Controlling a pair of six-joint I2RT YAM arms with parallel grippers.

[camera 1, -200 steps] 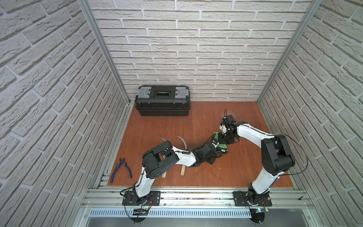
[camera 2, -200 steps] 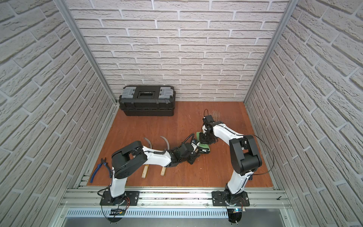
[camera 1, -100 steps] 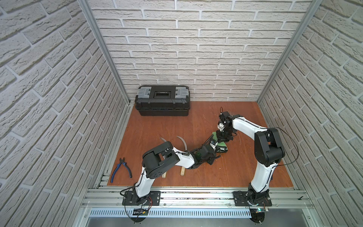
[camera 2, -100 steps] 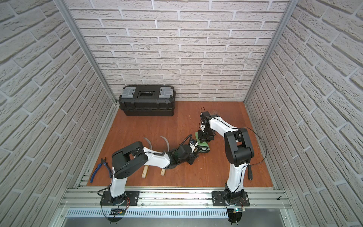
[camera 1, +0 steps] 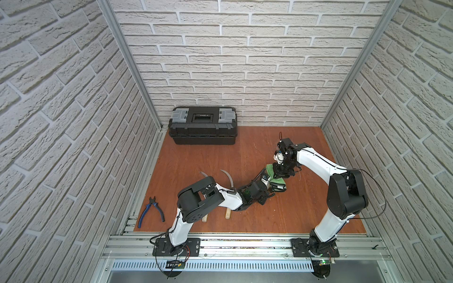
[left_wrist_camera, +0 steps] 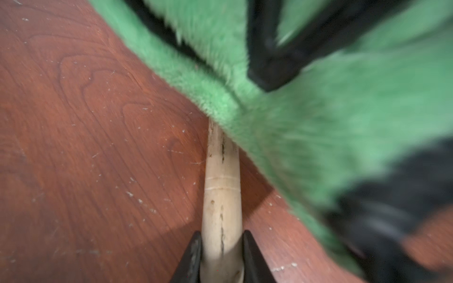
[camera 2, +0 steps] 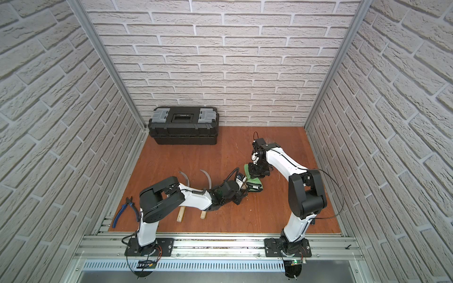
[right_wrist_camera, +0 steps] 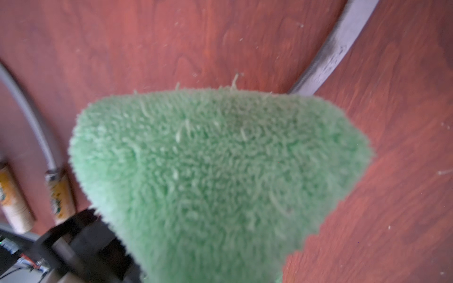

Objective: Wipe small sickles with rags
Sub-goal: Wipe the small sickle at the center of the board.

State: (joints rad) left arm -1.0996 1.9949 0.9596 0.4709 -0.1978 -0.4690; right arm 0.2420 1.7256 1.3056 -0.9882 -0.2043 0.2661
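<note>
Left hand (left_wrist_camera: 221, 254) is clenched on the sickle (left_wrist_camera: 221, 196) by its pale handle, at mid-bench (camera 1: 196, 159). Right hand (camera 1: 279, 174) grasps the green rag (right_wrist_camera: 220, 171), draped over the blade, which curves out beyond the cloth. Two more sickles (camera 1: 229, 177) lie under the left arm.

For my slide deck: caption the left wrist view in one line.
The left hand clamps a pale wooden sickle handle whose far end disappears under the green rag on the red-brown table.
</note>
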